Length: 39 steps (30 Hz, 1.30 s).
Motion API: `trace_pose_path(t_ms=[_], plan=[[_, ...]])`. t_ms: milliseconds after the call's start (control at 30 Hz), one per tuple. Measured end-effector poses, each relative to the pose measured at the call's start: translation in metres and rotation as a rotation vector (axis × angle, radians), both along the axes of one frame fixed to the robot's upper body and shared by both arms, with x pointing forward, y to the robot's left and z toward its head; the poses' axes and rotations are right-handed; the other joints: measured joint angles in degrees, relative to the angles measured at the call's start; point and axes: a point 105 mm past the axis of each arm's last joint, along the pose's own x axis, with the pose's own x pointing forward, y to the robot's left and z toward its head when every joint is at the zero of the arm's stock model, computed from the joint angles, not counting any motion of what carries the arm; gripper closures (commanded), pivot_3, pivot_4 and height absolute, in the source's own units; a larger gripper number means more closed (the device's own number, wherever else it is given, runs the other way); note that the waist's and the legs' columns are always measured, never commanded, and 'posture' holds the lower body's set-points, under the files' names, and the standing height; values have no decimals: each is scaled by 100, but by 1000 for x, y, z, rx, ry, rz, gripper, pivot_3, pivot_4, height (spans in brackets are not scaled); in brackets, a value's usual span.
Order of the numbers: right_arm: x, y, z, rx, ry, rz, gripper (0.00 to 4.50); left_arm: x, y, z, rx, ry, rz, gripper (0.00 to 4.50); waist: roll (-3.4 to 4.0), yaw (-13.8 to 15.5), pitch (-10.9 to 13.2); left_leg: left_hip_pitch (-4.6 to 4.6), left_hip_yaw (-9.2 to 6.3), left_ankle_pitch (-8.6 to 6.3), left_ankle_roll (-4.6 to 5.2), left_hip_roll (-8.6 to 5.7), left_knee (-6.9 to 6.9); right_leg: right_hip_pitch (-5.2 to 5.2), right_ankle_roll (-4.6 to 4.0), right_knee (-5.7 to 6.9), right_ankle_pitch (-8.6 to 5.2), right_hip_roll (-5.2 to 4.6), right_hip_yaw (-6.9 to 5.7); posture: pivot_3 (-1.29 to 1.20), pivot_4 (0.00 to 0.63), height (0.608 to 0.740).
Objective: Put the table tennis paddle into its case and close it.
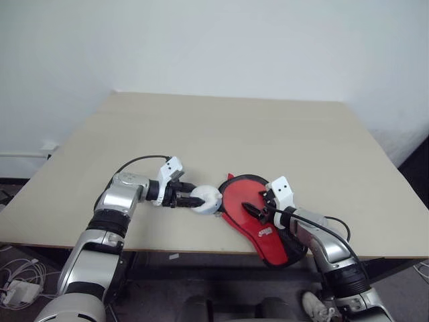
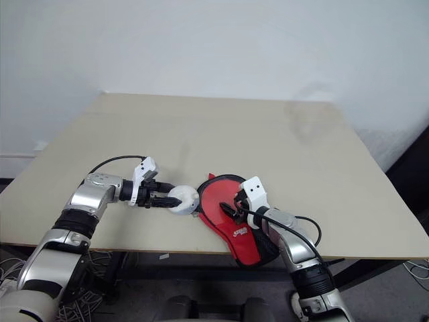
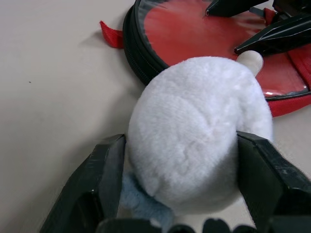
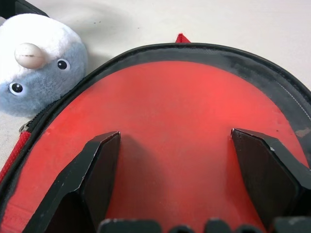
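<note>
case (image 1: 258, 218): near counter (image 1: 268, 134) front edge, red paddle face inside | right gripper (image 1: 256, 209): fingers spread wide, empty, over case, likely steadying | left gripper (image 1: 190, 200): fingers clasp plush toy (image 1: 206, 199) beside case, probably clearing it

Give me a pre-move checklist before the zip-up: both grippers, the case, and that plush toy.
1. Red round table tennis paddle inside the red soft case with black edging: ok, its red face shows through the clear side.
2. Case zipped shut: cannot tell; the zipper line by the toy looks partly open.
3. Right gripper free to work: ok, open, fingers spread over the clear side.
4. Left gripper free: not ok, its fingers sit either side of the white and pale blue plush toy.
5. Toy clear of the case: not ok, it sits right against the case's rim.
6. Case fully on the beige table: not ok, handle end overhangs the near edge.
</note>
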Motion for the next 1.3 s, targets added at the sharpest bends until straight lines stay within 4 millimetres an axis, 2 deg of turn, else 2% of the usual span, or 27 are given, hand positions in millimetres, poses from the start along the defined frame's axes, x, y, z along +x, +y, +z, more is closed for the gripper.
trace_pose_path(t_ms=[100,167,333,367,567,700,900,1100,1300], plan=[[0,1,0,-8,13,16,547,-1,-3,1,-13,5,-13,2862,-3,0,-5,0,0,0,0,0,0,0,0,0,0,0,-1,0,0,740],[0,1,-1,-13,18,18,547,0,-3,2,-17,5,-16,3369,-4,1,-12,0,-1,0,0,0,0,1,0,-1,0,0,-1,0,0,740],[-1,1,-3,-34,33,28,547,12,-2,7,-28,11,32,4414,-17,0,-22,0,-3,0,0,0,0,0,0,0,0,0,-4,0,0,740],[-2,1,-4,-40,36,32,547,17,-1,7,-26,4,55,4485,-17,0,-23,0,-4,0,0,0,0,0,0,0,0,0,-4,0,0,740],[-2,0,-4,-55,35,37,547,43,-3,4,26,-58,183,4485,-25,9,-28,0,-6,0,1,-1,1,3,1,-1,0,1,-8,0,0,740],[-3,-1,-4,-55,33,35,547,64,-13,17,22,-138,270,4485,-31,21,-29,-5,-8,0,0,-2,2,2,2,-2,0,0,-10,0,0,740],[-7,-1,-4,-56,32,45,547,88,-39,48,-31,-242,349,4485,-32,16,-29,-7,-8,-1,-1,-3,0,2,3,-5,-1,1,-10,0,0,740],[-8,-3,-4,-62,35,43,547,95,-66,45,-30,-277,393,4485,-33,24,-29,-7,-9,-2,-2,-6,1,4,3,-7,0,0,-12,0,0,740],[-10,-4,-4,-62,32,38,547,99,-113,50,-3,-365,385,4485,-33,35,-28,-8,-10,-4,-5,-8,1,5,4,-10,-1,-1,-11,0,0,740]])
